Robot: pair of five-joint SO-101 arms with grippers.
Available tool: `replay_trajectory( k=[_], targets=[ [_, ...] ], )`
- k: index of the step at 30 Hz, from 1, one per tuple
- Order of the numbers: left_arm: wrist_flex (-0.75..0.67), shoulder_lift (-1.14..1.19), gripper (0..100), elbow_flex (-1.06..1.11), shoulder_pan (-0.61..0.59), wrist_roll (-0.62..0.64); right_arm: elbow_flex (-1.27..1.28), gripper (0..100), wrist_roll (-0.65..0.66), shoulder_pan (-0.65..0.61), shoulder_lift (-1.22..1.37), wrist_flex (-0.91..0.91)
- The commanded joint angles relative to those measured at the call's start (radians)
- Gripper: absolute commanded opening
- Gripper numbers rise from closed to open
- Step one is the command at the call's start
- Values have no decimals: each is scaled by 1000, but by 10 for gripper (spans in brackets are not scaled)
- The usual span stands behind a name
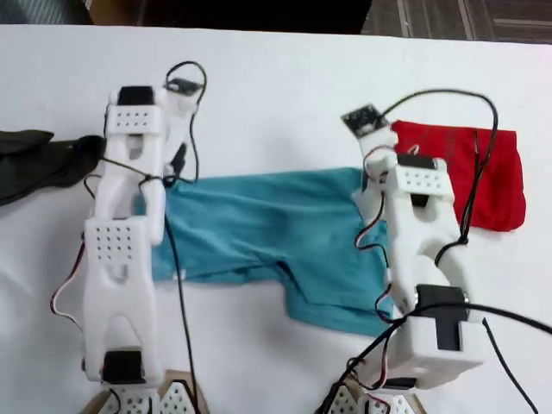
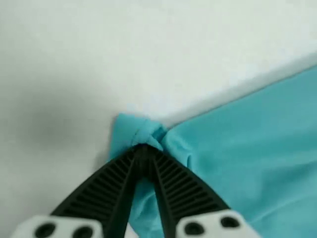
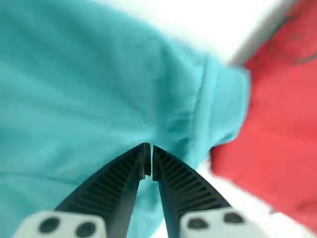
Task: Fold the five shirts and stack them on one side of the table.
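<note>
A teal shirt (image 1: 267, 224) lies spread across the middle of the white table (image 1: 285, 78), between the two arms. My left gripper (image 1: 175, 172) is shut on the shirt's far left corner; in the left wrist view the gripper (image 2: 143, 148) pinches a bunched tip of teal cloth (image 2: 247, 139). My right gripper (image 1: 371, 185) sits at the shirt's far right edge, and in the right wrist view this gripper (image 3: 148, 161) is shut over teal fabric (image 3: 74, 89) near a seam. A folded red shirt (image 1: 487, 172) (image 3: 277, 124) lies just right of it.
A dark shirt (image 1: 34, 159) lies crumpled at the table's left edge. Black cables run from both wrists over the teal shirt and the red one. Bare table stretches along the far side and at the front between the arm bases.
</note>
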Motion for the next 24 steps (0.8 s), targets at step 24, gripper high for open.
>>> replay_trajectory(
  k=[24],
  targets=[
    [-410, -1033, 27, 1273, -15, -80, 744, 37, 204, -189, -923, 62]
  ],
)
